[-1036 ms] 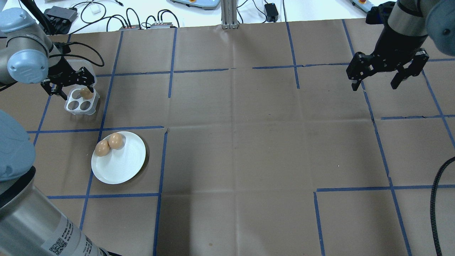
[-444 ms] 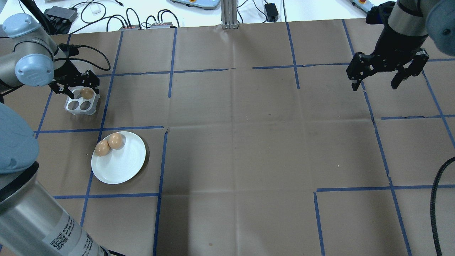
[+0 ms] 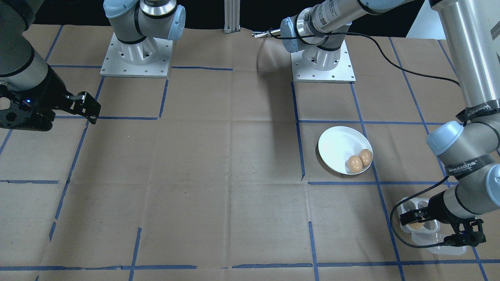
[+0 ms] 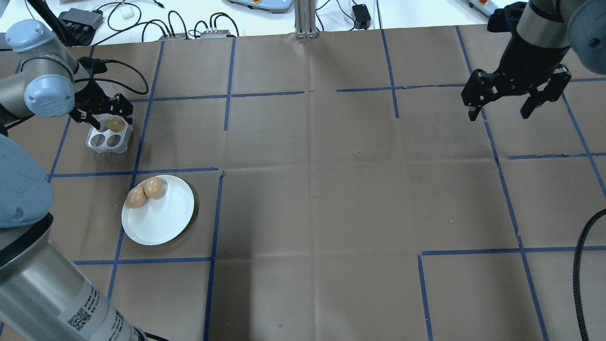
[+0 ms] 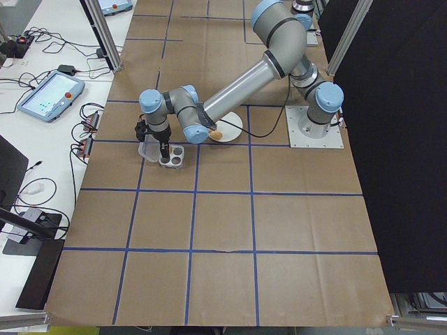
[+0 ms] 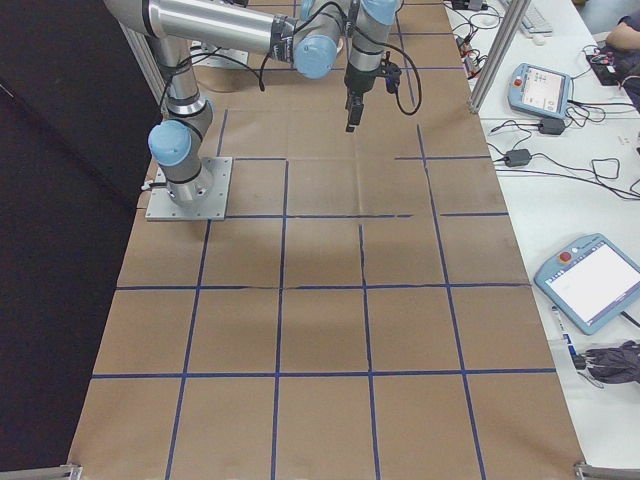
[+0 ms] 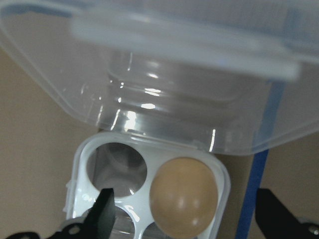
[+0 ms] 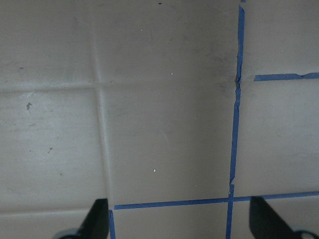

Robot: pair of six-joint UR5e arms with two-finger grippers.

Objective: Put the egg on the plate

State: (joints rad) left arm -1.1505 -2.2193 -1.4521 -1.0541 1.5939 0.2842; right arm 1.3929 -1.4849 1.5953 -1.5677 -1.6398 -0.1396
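Note:
A brown egg point(image 4: 115, 124) point(image 7: 183, 196) sits in one hole of a small clear egg box point(image 4: 105, 140), whose lid point(image 7: 174, 74) lies open behind it. My left gripper point(image 4: 111, 121) point(image 7: 187, 219) hangs open just above the box, one finger on each side of the egg and not touching it. The white plate point(image 4: 163, 220) point(image 3: 335, 145) lies nearer the robot than the box, with two brown eggs point(image 4: 136, 197) point(image 4: 154, 187) side by side near its rim. My right gripper point(image 4: 498, 115) point(image 8: 180, 221) is open and empty, high over the far right of the table.
Brown paper with a blue tape grid covers the table. Cables and power boxes point(image 4: 142, 23) lie beyond its far edge, beside an aluminium post point(image 4: 305, 19). A black hose point(image 4: 580, 274) hangs at the near right. The arm bases point(image 3: 134, 54) point(image 3: 322, 58) stand on the robot's side.
My left wrist has come down a little and turned slightly above the egg box, bringing the open fingers closer around the egg. The right arm, plate and eggs have not moved.

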